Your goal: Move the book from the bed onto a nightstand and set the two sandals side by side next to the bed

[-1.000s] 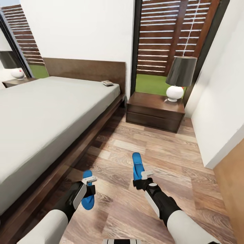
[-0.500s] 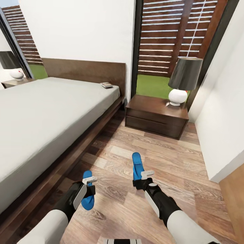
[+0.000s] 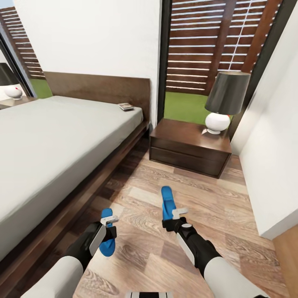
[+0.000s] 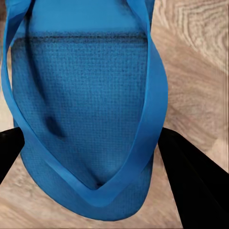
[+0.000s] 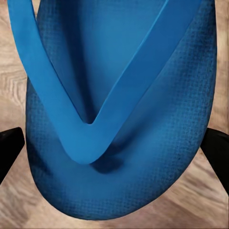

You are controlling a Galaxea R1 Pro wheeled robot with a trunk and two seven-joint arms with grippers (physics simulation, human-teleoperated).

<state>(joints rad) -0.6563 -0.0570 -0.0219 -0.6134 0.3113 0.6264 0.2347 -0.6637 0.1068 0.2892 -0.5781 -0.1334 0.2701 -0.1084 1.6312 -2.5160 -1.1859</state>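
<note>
Each gripper carries one of the two bright blue sandals above the wood floor. In the head view my left gripper (image 3: 109, 222) is shut on one sandal (image 3: 107, 245) close to the bed (image 3: 54, 136). My right gripper (image 3: 178, 214) is shut on the other sandal (image 3: 167, 200) further out over the floor. In the wrist views each sandal (image 4: 86, 119) (image 5: 119, 109) sits strap-up between black fingers (image 4: 191, 176) (image 5: 217, 148). The book (image 3: 126, 106) lies on the mattress corner by the headboard. A dark nightstand (image 3: 188, 151) stands right of the bed.
A white-based lamp (image 3: 225, 101) with a dark shade stands on the nightstand's right side. Another nightstand (image 3: 10, 101) with a lamp is beyond the bed at far left. A white wall (image 3: 273, 165) bounds the floor strip on the right.
The whole view has shifted: bed, nightstand and lamp sit lower, so the camera has moved. Both arms and their sandals hold the same pose.
</note>
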